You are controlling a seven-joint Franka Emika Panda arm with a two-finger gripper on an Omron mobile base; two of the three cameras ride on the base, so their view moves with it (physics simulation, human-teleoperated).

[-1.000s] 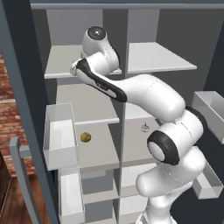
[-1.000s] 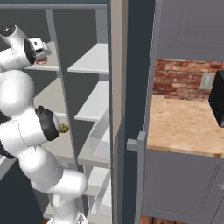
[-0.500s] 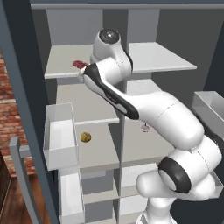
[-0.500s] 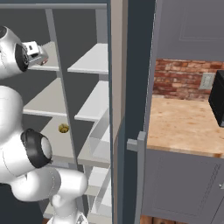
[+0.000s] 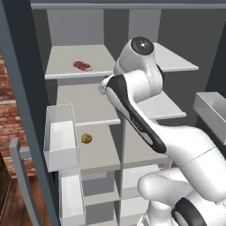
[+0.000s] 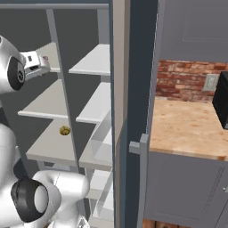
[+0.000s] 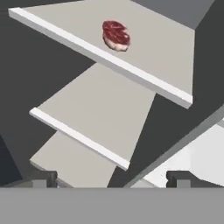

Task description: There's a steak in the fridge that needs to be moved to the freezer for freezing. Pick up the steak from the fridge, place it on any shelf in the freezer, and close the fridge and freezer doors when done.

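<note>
The steak (image 5: 82,65) lies loose on the top shelf (image 5: 62,70) of the freezer (image 5: 84,110), the left half of the open unit. In the hand view the steak (image 7: 116,35) rests well ahead of my gripper (image 7: 111,180), near the front edge of that shelf (image 7: 166,57). My jaws stand wide open with nothing between them, and the fingertips (image 7: 43,178) are clear of the meat. In the right base view the gripper (image 6: 43,63) hangs in front of the upper shelves. The fridge (image 5: 176,66) is the right half, also open.
A round golden-brown lump (image 5: 86,138) sits on a lower freezer shelf. The freezer door (image 5: 26,132) swings out left with white bins (image 5: 59,132). The fridge door (image 6: 122,89) with its bar handle (image 6: 143,178) stands out right, beside a wooden counter (image 6: 191,129).
The jaws have opened and let go of the steak on the top freezer shelf. The hand has drawn back from the shelf while the steak stays put.
</note>
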